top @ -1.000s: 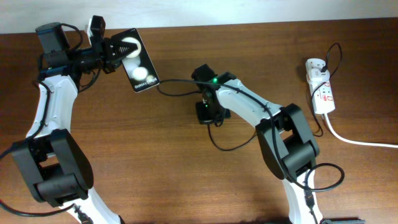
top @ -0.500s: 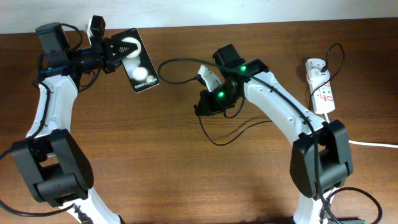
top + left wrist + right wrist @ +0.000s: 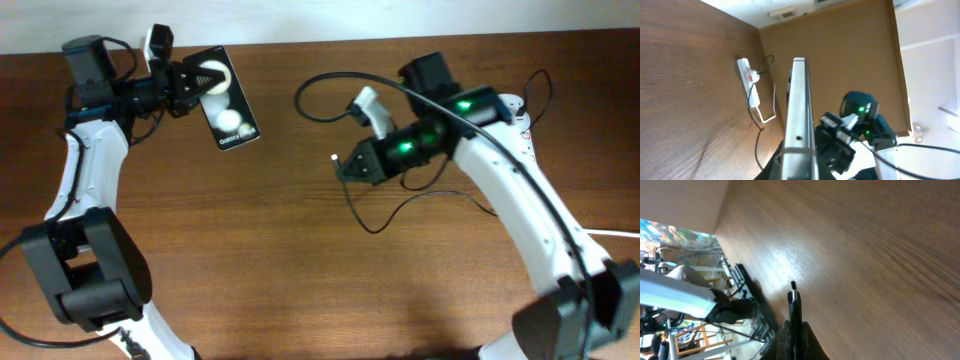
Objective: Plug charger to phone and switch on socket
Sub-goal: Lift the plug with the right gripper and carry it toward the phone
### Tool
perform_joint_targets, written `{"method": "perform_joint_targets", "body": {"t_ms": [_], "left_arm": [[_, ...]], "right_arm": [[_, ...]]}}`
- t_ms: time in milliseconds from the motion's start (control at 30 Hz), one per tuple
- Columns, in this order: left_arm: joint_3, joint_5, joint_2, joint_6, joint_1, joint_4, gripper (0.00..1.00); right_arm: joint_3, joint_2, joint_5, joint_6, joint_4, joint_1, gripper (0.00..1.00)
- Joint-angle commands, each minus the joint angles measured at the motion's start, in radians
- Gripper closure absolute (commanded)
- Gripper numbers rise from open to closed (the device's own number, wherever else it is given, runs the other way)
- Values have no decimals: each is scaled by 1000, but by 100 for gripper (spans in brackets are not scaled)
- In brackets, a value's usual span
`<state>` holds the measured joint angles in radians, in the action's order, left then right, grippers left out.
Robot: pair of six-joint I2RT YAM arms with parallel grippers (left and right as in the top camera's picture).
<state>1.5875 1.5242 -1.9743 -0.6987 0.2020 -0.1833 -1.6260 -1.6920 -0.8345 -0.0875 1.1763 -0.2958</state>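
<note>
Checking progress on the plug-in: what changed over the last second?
The right gripper, shut on the charger plug, lifted from the table and turned the plug toward the phone, its arm swinging right. The left gripper kept the phone held up, unmoved.

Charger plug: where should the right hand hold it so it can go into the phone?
Grip the charger plug by its black body, from the cable end behind, leaving the thin tip free. The right hand grips it so, tip projecting beyond it.
</note>
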Motion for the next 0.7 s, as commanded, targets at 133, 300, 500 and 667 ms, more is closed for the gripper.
{"method": "perform_joint_targets", "body": {"t_ms": [133,300,500,667], "left_arm": [[8,48,3,50,-64,3,100],[8,48,3,65,-117,3,100],[8,47,3,65,-200,10,100],[8,40,3,63,-222,10,100]], "right_arm": [[127,176,-179,-59,-14,113,96],[397,261,-311,31,-231,174,96],[499,259,-310,233,-530,109,96],[499,229,-306,456,-796,24,96]]}}
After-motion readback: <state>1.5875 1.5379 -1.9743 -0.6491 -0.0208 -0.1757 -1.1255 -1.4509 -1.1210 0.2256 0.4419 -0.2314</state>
